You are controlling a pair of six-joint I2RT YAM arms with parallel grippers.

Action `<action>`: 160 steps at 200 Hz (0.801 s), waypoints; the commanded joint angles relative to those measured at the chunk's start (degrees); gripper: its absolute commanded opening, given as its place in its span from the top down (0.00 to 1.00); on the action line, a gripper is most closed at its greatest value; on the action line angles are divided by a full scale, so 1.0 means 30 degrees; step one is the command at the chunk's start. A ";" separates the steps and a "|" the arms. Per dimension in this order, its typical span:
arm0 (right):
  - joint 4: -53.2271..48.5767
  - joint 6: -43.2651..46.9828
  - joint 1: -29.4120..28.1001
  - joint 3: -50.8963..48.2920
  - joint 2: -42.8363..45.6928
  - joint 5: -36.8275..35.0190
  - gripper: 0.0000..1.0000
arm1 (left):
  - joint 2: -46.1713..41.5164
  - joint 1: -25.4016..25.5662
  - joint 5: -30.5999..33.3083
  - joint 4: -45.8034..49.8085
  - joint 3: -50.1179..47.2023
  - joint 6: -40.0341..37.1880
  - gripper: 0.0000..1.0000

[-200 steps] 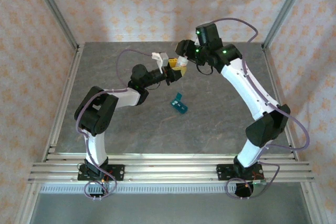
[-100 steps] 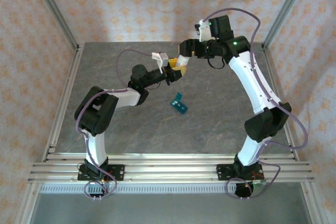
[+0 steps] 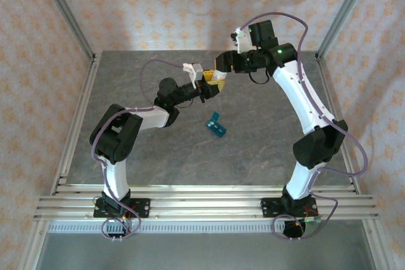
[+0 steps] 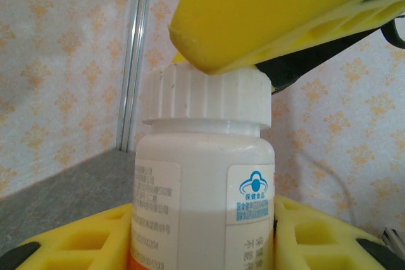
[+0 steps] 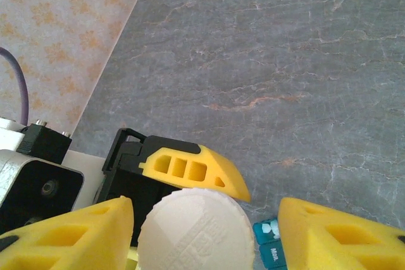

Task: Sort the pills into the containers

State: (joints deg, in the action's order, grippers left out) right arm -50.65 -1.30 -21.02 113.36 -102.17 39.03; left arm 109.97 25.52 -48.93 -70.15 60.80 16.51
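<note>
Left gripper (image 3: 212,88) grips bottle (image 4: 202,175) | grey marble table (image 3: 253,150) | patterned walls (image 3: 158,4)

Label on white bottle (image 4: 202,200): "保健食品"; teal pill box (image 5: 271,252) lid: "Mon."

The right arm (image 3: 297,93) turns its wrist, and the elbow shifts slightly left. The right fingers (image 5: 63,235) turn from a steep downward reach to a flatter, sideways one at the cap (image 5: 196,232) of the bottle (image 4: 202,207).
</note>
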 commanded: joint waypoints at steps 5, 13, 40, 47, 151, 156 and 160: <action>-0.0422 0.0329 0.0011 -0.0184 -0.0281 0.0223 0.43 | -0.0942 0.0078 -0.0229 -0.1181 0.0360 -0.0011 1.00; -0.0430 0.0317 -0.0003 -0.0179 -0.0285 0.0206 0.44 | -0.0945 0.0067 -0.0215 -0.1195 0.0360 -0.0013 1.00; -0.0489 0.0321 -0.0007 -0.0341 -0.0304 0.0120 0.48 | -0.0974 0.0078 -0.0240 -0.1172 0.0411 0.0027 1.00; -0.0491 0.0292 -0.0012 -0.0400 -0.0279 0.0172 0.50 | -0.0975 0.0074 -0.0233 -0.1173 0.0397 0.0000 1.00; 0.2014 -0.8467 -0.2525 -0.3640 0.1416 -0.7589 0.73 | -0.1091 0.0070 0.0029 -0.1149 0.0330 -0.0201 1.00; 0.2481 -0.8764 -0.2841 -0.4007 0.1643 -0.8023 0.73 | -0.1063 0.0059 0.0005 -0.1158 0.0331 -0.0202 1.00; 0.2755 -0.9002 -0.3053 -0.4255 0.1793 -0.8374 0.74 | -0.1062 0.0049 0.0045 -0.1167 0.0334 -0.0202 1.00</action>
State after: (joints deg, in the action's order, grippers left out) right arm -43.46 -16.27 -25.30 105.49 -99.37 26.87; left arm 109.97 25.41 -49.39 -66.65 60.55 18.02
